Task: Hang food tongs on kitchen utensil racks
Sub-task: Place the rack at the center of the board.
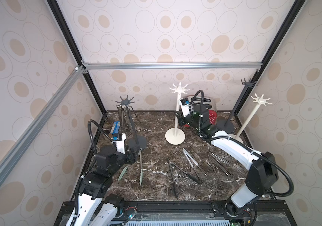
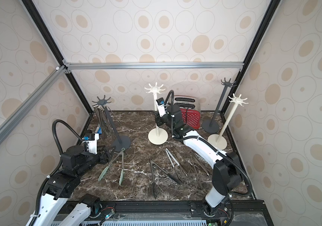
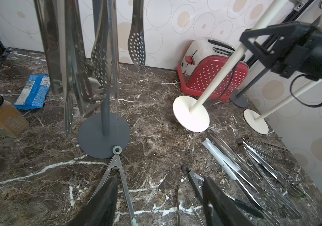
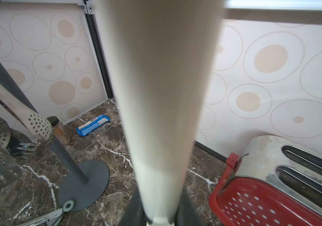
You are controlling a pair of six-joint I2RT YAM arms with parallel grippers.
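My right gripper (image 4: 160, 217) is shut on the pole of the middle cream kitchen utensil rack (image 1: 177, 109), well above its base, which fills the right wrist view. My left gripper (image 3: 160, 205) hangs open well above the table, beside the base of the near dark grey rack (image 1: 131, 125); nothing is between its fingers (image 3: 101, 201). Pale green-tipped food tongs (image 1: 141, 168) lie under it, their loop touching that base. Several steel tongs (image 3: 101, 54) hang from this rack. Black tongs (image 1: 173, 176) and several steel ones (image 1: 218, 166) lie loose at the front right.
A second dark grey rack (image 1: 249, 83) and a second cream rack (image 1: 261, 100) stand bare in the back right corner. A red-and-steel toaster (image 3: 213, 72) sits behind the middle rack. A blue packet (image 3: 34, 92) and a spice jar (image 3: 0, 115) lie by the left wall.
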